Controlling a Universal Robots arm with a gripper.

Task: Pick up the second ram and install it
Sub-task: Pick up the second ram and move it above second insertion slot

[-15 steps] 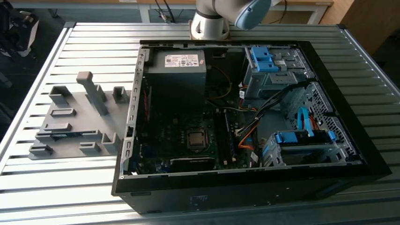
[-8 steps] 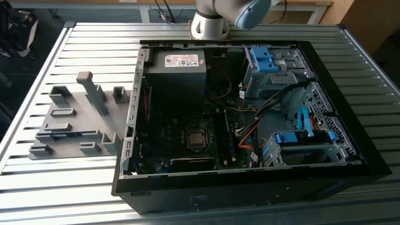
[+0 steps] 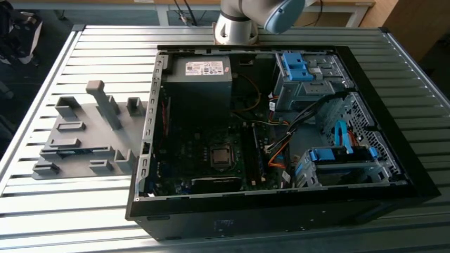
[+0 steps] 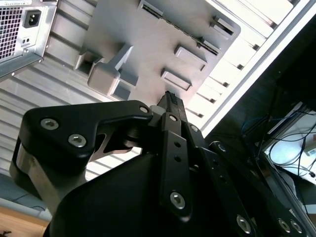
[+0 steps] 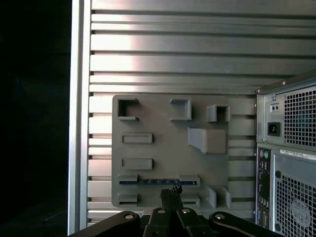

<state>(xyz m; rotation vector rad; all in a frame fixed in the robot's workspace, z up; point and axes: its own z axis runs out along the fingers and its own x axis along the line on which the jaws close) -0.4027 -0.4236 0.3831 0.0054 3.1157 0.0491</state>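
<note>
One ram (image 5: pixel 148 181), half sunk in its grey tray (image 5: pixel 163 123), shows beyond the closed, empty gripper (image 5: pixel 171 189).

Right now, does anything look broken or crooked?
Nothing stands out. The second ram lies straight in its slot on the grey tray, the tray sits flat beside the open computer case, and the hand hangs above the tray.

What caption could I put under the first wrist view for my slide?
The gripper near the second ram, which lies in a slot of the grey holder tray on the slatted table.
</note>
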